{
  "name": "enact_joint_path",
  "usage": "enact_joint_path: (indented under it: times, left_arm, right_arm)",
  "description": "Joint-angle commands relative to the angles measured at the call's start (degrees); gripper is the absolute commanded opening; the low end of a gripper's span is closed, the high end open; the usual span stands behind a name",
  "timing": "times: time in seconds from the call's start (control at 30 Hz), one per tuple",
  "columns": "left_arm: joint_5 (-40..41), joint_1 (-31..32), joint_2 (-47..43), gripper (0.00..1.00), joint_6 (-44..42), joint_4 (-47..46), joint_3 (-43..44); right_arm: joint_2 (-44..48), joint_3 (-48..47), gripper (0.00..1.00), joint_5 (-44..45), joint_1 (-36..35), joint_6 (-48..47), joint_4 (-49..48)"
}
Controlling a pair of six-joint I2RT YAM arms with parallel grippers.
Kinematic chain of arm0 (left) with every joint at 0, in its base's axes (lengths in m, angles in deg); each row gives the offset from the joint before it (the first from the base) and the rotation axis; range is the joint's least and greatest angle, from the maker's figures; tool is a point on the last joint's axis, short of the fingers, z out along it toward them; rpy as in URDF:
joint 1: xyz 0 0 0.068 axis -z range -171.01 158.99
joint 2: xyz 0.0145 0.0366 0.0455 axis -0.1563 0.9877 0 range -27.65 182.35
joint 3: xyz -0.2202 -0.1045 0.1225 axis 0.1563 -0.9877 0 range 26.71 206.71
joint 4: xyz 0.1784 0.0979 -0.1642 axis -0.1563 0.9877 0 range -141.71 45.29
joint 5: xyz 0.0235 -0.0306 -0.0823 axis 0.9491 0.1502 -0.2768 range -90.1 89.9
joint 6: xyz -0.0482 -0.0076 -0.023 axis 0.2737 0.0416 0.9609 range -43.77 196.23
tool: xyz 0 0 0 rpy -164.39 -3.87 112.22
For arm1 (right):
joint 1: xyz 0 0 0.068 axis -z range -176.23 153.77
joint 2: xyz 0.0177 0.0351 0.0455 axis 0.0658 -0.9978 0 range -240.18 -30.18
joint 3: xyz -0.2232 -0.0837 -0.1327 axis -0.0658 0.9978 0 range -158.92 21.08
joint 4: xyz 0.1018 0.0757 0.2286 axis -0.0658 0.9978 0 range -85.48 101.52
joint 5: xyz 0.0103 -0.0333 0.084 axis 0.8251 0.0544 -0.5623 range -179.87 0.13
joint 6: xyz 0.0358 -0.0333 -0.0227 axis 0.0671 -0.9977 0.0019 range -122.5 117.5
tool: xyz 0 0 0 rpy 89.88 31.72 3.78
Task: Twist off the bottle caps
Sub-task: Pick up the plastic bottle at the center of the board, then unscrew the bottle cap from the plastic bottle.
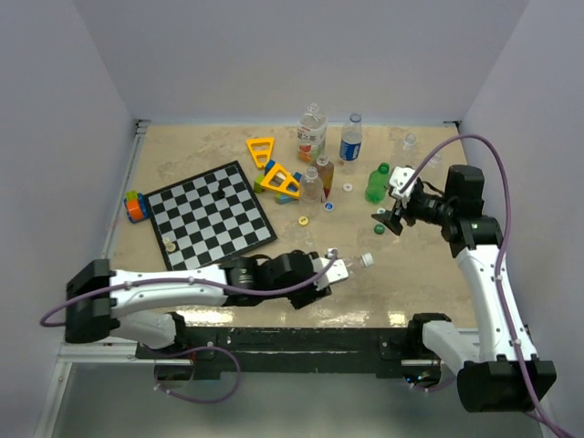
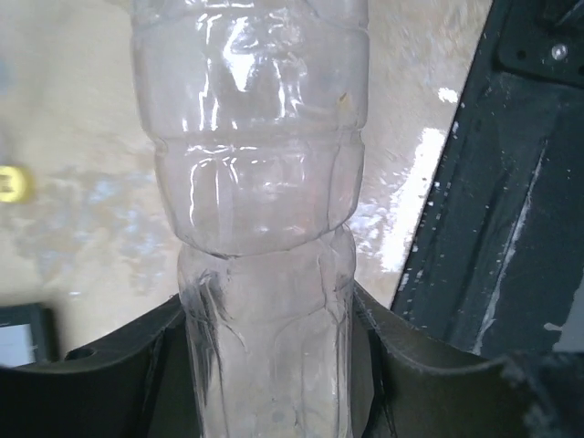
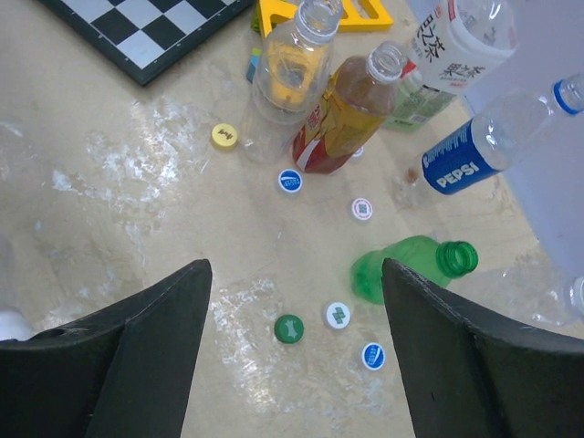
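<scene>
From the top camera, the left gripper [image 1: 330,272] is clamped around a clear ribbed plastic bottle [image 1: 345,266], held on its side near the front edge of the tan table [image 1: 182,146]. The bottle's small white screw cap [image 1: 367,260] is on and points right. The right gripper [image 1: 388,219] hangs with its jaws spread and nothing between them, just beside an upright green plastic bottle [image 1: 375,185]. Farther back stand a white-labelled bottle [image 1: 312,135], a blue-labelled bottle [image 1: 351,141], an amber-filled bottle [image 1: 324,172] and an uncapped clear bottle [image 1: 312,185]. A black-and-white chessboard [image 1: 212,214] lies to the left, with 2 yellow triangular toy frames [image 1: 280,180] behind it. In the left wrist view, the dark fingers [image 2: 119,365] press both sides of the clear ribbed plastic bottle, and its wall is creased where they squeeze. In the right wrist view, the 2 fingers [image 3: 137,347] stand well apart over bare table. Beyond them lie 6 loose caps: a yellow cap [image 3: 224,136], a blue cap [image 3: 290,181], a white cap with a pink mark [image 3: 362,210], a green cap [image 3: 289,328], a white cap with a green mark [image 3: 338,316] and a second blue cap [image 3: 373,356]. The green, amber-filled and uncapped clear bottles show open necks, and the blue-labelled bottle wears only a blue ring on its open neck.
</scene>
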Motion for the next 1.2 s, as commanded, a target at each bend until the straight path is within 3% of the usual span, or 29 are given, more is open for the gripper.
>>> enact_joint_path:
  times: [0.0, 0.23, 0.53, 1.17]
  left_arm:
    - [4.9, -2.1, -13.6, 0.06, -9.5, -5.6, -7.0]
    - [8.2, -3.7, -29.5, 0.06, -11.9, -11.5, -16.5]
    - [10.5, -3.8, -26.0, 0.05, -12.0, -9.3, -15.8]
    - [11.0, -4.6, -24.7, 0.05, -11.2, -8.7, -15.3]
  right_arm:
    - [-5.8, -7.2, 0.79, -5.3, -0.1, -9.7, 12.2]
    - [-12.6, -12.0, 0.8, -11.2, -1.8, -13.6, 21.2]
    - [-14.1, -12.3, 0.78, -8.9, -16.0, 1.1, 12.7]
    - [-17.0, -12.3, 0.76, -16.2, -17.6, 2.3, 15.3]
